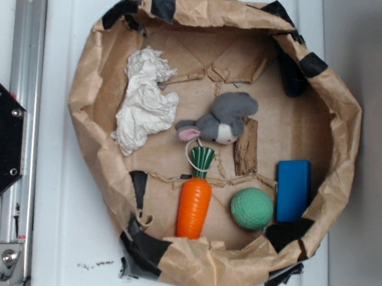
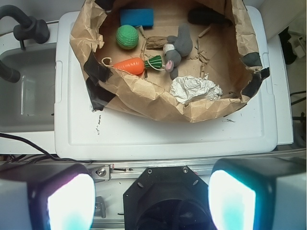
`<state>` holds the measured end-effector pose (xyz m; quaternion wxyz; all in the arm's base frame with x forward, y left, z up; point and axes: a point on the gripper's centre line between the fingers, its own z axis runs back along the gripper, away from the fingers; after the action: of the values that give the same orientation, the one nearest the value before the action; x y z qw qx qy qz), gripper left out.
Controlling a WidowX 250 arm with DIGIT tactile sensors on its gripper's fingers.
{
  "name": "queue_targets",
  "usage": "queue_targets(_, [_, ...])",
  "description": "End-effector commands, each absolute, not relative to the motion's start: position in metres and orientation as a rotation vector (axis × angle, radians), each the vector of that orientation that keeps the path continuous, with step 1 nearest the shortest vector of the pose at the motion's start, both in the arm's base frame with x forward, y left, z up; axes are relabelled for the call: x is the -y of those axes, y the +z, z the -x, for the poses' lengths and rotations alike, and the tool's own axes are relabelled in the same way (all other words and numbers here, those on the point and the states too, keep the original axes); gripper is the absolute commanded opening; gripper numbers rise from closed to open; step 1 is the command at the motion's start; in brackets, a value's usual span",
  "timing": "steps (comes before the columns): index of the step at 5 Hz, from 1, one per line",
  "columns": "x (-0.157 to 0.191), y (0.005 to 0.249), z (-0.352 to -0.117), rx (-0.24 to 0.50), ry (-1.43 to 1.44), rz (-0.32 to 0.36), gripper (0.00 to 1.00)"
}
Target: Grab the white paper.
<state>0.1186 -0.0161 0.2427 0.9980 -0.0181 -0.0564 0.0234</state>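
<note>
My pincer (image 2: 151, 203) hangs back over the black base of my own arm, well apart from the work, with its two fingers (image 2: 71, 203) spread wide and nothing between them. The white paper (image 1: 144, 101) lies inside the rolled-down brown paper bag (image 1: 346, 114), on its floor at the left side in the exterior view, close under the bag's wall there; from my wrist it sits at the near edge of the bag, just behind the crumpled rim. The grey bunny (image 1: 224, 119) lies just to the right of it, apart but near, and the orange carrot (image 1: 194, 204), the green ball (image 1: 252, 208) and the blue block (image 1: 292, 190) are farther off. I judge the wad to be very light and soft, all creases and air, so it should crush under my fingers rather than resist (no fear of breaking it, only of tearing off a loose corner). The thick middle of the wad looks the best place to close on, across its narrow width, coming straight down so that I clear the bag's rim and catch paper, not the brown floor beneath.
</note>
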Motion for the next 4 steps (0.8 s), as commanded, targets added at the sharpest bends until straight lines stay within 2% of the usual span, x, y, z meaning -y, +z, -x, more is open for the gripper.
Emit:
queue_targets(1, [0.016,0.243,-0.119,0.113,0.047,0.036,1.00])
queue_targets(2, [-0.003,0.218,-0.167,0.103,0.105,0.006,1.00])
queue_targets(3, [-0.019,0.196,-0.215,0.121,0.106,-0.082,1.00])
queue_targets(4, [-0.033,0.161,-0.239,0.083,0.022,-0.131,1.00])
